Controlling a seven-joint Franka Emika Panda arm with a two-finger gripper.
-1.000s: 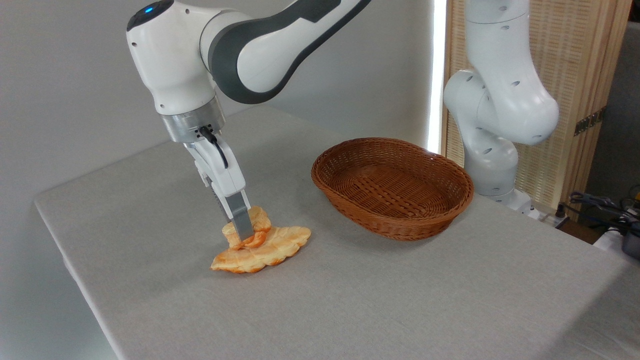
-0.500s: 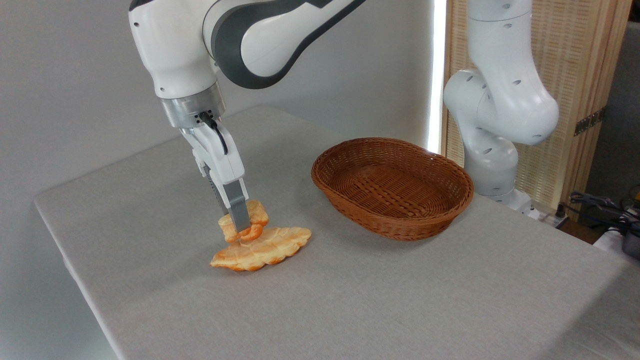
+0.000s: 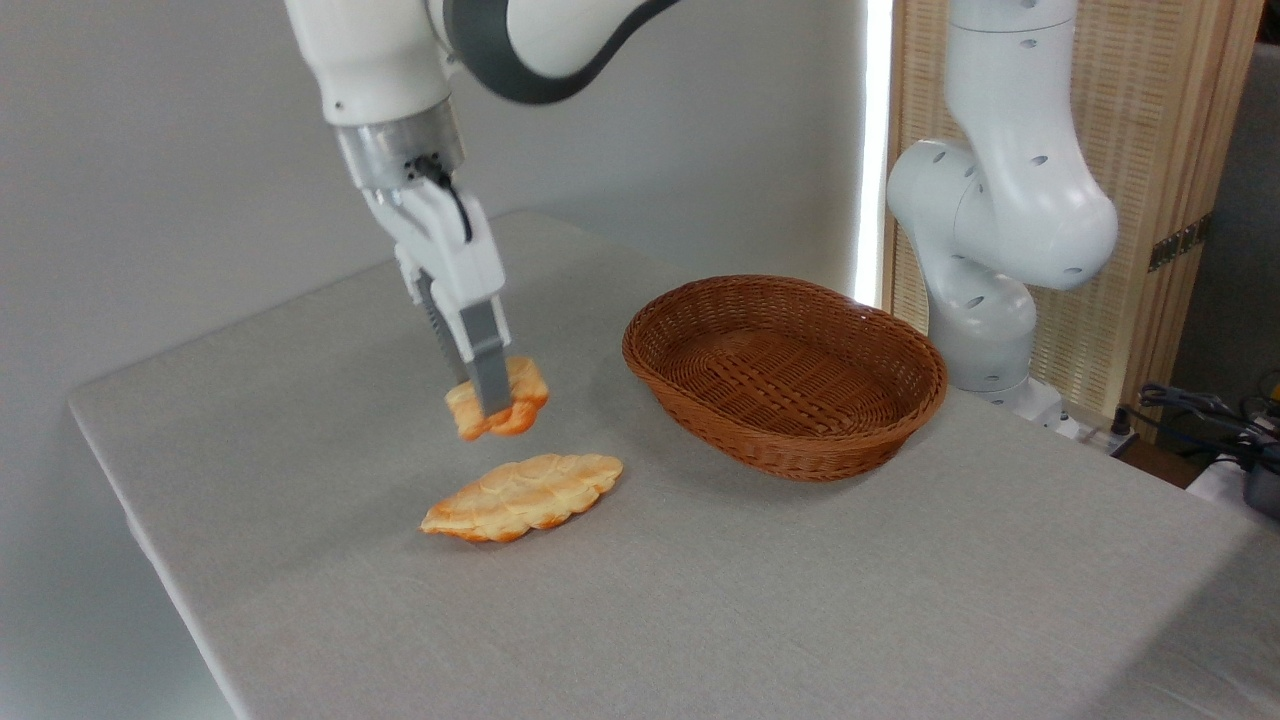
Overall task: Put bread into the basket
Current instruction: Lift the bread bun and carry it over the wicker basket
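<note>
A: Status check. The gripper has its fingers clamped on the bread, and the roll hangs clear of the table, with open air under it.

B: So the pick is done. What is left?

A: Carry and release. The basket sits at about 3 o'clock from the roll, well apart, and looks empty. I judge the task near its midpoint: grasped and raised, not yet over the rim.

B: Anything else on the cloth?

A: One flat leaf-shaped bread piece, at 6 o'clock below the held roll, lying on the table and not touching it. It is not the target.

B: Obstructions on the way?

A: None that I see between roll and basket. The near rim is the only thing to clear, and the roll appears to hang about level with it. The arm's own white base stands past the basket at 3 o'clock, out of the path.
</note>
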